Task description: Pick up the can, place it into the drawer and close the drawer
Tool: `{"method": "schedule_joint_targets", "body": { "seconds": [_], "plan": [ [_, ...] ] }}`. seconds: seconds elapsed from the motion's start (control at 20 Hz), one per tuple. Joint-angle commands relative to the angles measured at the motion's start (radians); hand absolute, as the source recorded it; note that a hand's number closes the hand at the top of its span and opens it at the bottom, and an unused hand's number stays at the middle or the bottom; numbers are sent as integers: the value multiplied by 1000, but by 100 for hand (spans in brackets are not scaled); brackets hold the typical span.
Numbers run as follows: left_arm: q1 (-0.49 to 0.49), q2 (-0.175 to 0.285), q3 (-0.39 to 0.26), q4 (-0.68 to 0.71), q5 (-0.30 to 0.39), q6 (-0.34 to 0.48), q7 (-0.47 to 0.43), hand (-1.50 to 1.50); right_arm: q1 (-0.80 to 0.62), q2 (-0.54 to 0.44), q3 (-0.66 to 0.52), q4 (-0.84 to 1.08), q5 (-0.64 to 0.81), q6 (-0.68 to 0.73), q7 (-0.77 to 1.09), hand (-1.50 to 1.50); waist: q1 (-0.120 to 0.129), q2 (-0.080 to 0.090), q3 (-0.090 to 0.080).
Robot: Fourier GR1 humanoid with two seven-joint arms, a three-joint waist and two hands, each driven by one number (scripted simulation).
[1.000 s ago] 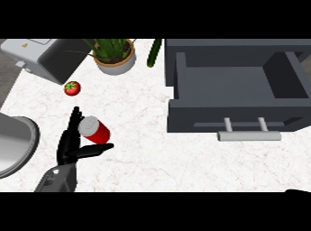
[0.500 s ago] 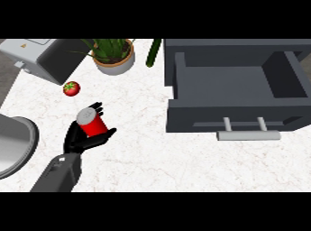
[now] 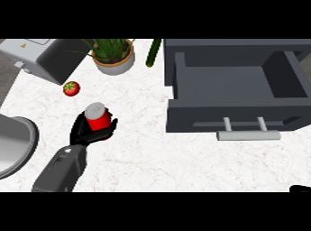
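- One red cylindrical can with a silver top was over the white marble desk, well left of the drawer; the left hand had its fingers curled round it;
- One dark grey drawer stood open, with one pale bar handle on its front;
- One red tomato lay near one potted green plant;
- The right hand showed only as a sliver at the lower right edge; its state could not be told.
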Motion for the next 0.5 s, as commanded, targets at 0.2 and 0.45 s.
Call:
{"method": "schedule_joint_targets", "body": {
  "seconds": [0.2,0.45],
  "plan": [
    [-91,-25,43,88,27,65,-41,150,-29,-15,-16,-35,-23,-16,69,-150,-6,2,0],
    [-135,-70,36,-2,51,97,22,150,-6,-16,-34,-39,-3,-11,41,-150,2,-2,0]
  ]
}}
